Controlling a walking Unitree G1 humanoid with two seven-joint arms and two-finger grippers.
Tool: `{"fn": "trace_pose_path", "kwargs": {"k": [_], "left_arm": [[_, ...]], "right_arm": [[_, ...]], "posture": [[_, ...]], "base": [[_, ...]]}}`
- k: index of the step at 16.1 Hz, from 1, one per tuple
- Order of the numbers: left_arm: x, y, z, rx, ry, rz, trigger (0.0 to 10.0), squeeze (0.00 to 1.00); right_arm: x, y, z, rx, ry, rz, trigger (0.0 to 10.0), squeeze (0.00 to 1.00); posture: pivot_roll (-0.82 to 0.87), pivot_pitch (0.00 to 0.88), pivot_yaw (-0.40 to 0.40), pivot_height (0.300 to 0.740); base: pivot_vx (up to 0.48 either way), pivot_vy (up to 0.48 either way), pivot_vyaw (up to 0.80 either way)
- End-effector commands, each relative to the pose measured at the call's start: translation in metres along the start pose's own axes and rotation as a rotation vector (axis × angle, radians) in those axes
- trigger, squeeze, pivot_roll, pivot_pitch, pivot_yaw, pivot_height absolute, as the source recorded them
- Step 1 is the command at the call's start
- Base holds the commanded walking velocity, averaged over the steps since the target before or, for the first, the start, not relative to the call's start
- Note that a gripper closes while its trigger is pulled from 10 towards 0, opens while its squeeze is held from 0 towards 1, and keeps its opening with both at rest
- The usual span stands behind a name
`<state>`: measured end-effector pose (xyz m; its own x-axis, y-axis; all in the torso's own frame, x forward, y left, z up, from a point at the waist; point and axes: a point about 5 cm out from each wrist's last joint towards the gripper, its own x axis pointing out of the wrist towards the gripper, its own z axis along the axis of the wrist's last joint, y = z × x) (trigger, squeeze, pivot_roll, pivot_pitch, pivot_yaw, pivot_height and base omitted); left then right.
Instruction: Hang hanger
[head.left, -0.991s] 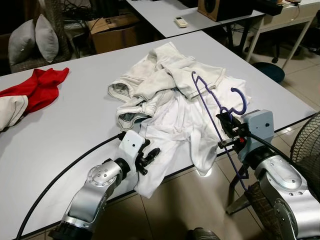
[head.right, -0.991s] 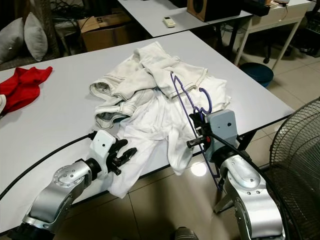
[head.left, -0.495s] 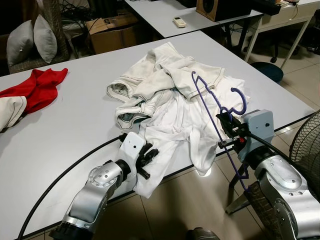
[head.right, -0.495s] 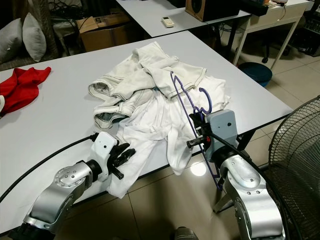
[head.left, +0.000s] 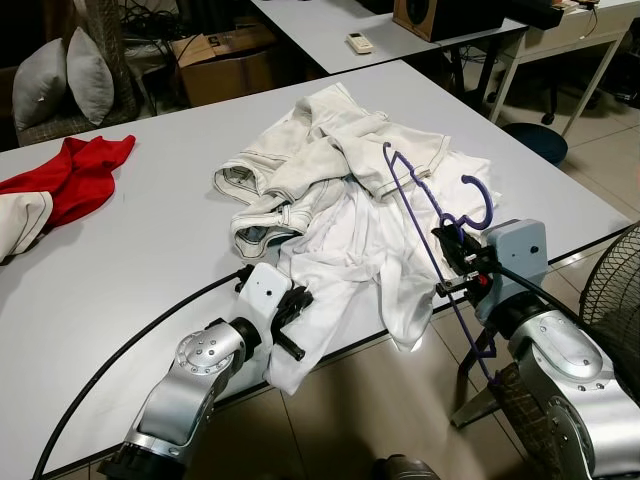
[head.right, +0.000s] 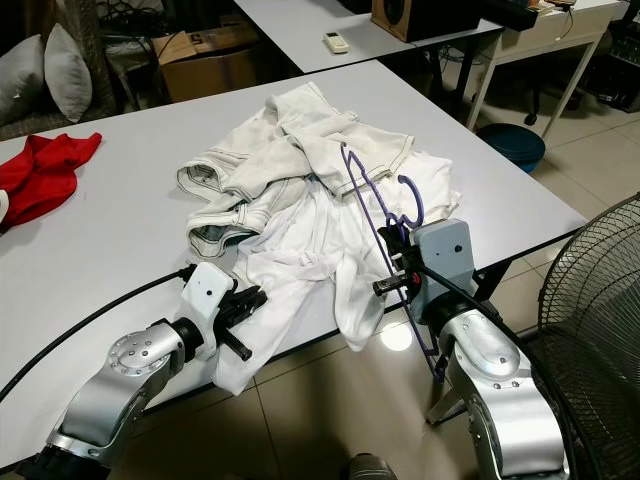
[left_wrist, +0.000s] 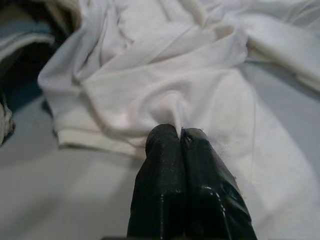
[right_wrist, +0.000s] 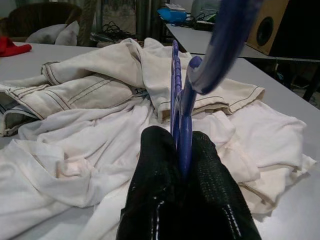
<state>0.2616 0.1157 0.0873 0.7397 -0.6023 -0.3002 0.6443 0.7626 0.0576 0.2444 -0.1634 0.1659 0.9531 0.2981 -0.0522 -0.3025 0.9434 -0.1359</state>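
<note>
Left eye view: grey worktop (head.left: 150, 240) carrying a heap of white garments (head.left: 350, 190), its near edge draped over the worktop's front. Red cloth (head.left: 85, 170) lies well apart at the far left, with a pale item beside it cut off by the frame. Right hand (head.left: 455, 265) at the worktop's front right edge, fingers pressed together on the purple hanger (head.left: 425, 205); hanger stands tilted, hook uppermost over the garments, lower end reaching below the worktop edge. Right wrist view: hanger bars run between the two black fingers (right_wrist: 155, 200); hook blurred. Left hand (head.left: 292, 318) at the front edge, fingers pinching a fold of white fabric. Left wrist view: fingertips (left_wrist: 162, 145) closed together on the cloth. Fan grille (head.left: 610, 300) at right, partly cut off. Cushions (head.left: 60, 80) behind, far left.
</note>
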Motion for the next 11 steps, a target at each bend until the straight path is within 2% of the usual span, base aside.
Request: {"fn": "trace_pose_path", "kwargs": {"k": [1, 3, 5, 6, 9, 10, 11], "left_arm": [[-0.002, 0.000, 0.009, 0.024, -0.051, -0.032, 0.0, 0.00], [-0.004, 0.001, 0.021, 0.041, -0.113, -0.056, 0.0, 0.00], [-0.008, 0.016, 0.065, 0.043, -0.291, -0.034, 0.0, 0.00], [-0.012, 0.024, 0.089, 0.079, -0.377, -0.031, 0.0, 0.00], [-0.026, 0.050, 0.146, 0.237, -0.527, 0.016, 0.0, 0.00], [-0.037, 0.063, 0.175, 0.318, -0.609, 0.066, 0.0, 0.00], [-0.065, 0.078, 0.232, 0.442, -0.793, 0.143, 0.0, 0.00]], "right_arm": [[0.003, 0.001, 0.004, 0.004, -0.026, 0.005, 10.0, 0.00], [0.005, 0.000, 0.007, 0.012, -0.035, -0.008, 10.0, 0.00], [0.008, 0.002, 0.008, 0.033, -0.044, 0.000, 10.0, 0.00], [0.009, 0.004, 0.003, 0.028, -0.014, 0.008, 10.0, 0.00], [0.012, 0.009, 0.000, 0.034, 0.011, 0.033, 10.0, 0.00], [0.013, 0.010, 0.000, 0.042, 0.010, 0.033, 10.0, 0.00], [0.015, 0.010, 0.003, 0.045, -0.010, 0.023, 10.0, 0.00]], "posture": [[-0.21, 0.037, 0.079, 0.740], [-0.20, 0.037, 0.082, 0.740], [-0.18, 0.037, 0.084, 0.740], [-0.17, 0.037, 0.084, 0.740], [-0.16, 0.034, 0.085, 0.740], [-0.15, 0.033, 0.087, 0.740], [-0.15, 0.033, 0.090, 0.740]], "base": [[0.000, 0.000, 0.00], [0.000, 0.000, 0.00], [0.000, 0.000, 0.00], [0.000, 0.000, 0.00], [0.000, 0.000, 0.00], [0.000, 0.000, 0.00], [0.000, 0.000, 0.00]]}}
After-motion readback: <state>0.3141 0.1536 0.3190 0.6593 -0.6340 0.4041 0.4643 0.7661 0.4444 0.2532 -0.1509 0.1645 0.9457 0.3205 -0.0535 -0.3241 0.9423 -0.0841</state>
